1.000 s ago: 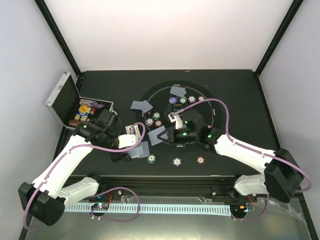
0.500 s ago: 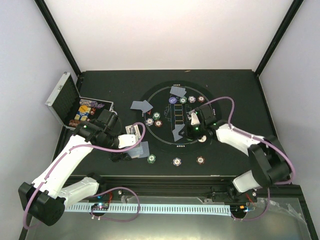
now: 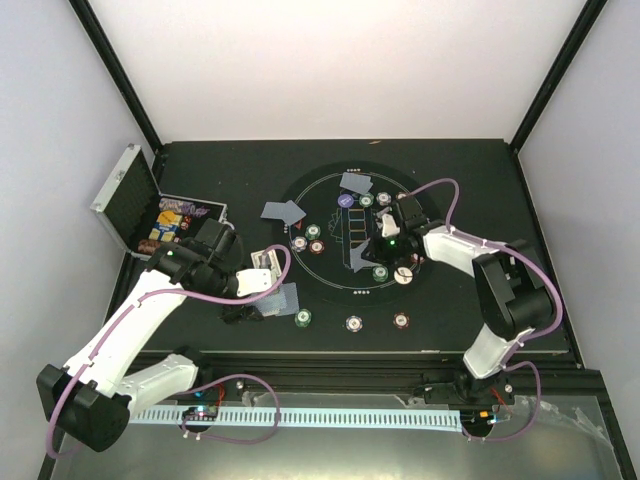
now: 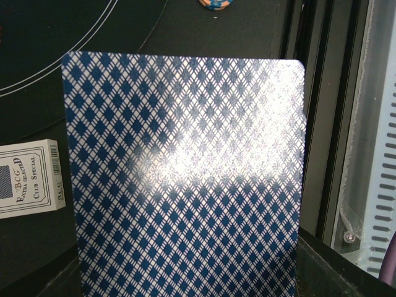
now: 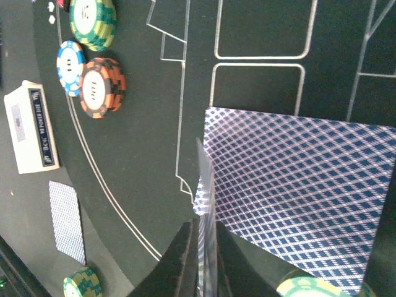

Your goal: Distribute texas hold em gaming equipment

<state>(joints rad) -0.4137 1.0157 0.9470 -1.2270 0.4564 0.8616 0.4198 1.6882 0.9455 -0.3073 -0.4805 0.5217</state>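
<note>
The right gripper [image 5: 207, 238] pinches a card [image 5: 205, 179] edge-on over the mat [image 5: 142, 142]. An other card [image 5: 297, 185] spreads out just beside it, and chips [image 5: 102, 86] lie further left. The left gripper [image 3: 268, 285] is clenched on a blue-backed card [image 4: 185, 173] near the table's [image 4: 247, 31] front edge, with a card box [image 4: 28, 178] alongside.

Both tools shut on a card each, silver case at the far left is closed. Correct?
No. The silver case is open, its lid raised, as the top external view shows. The rest holds: the left tool is shut on a blue-backed card, the right tool on a second card.
</note>
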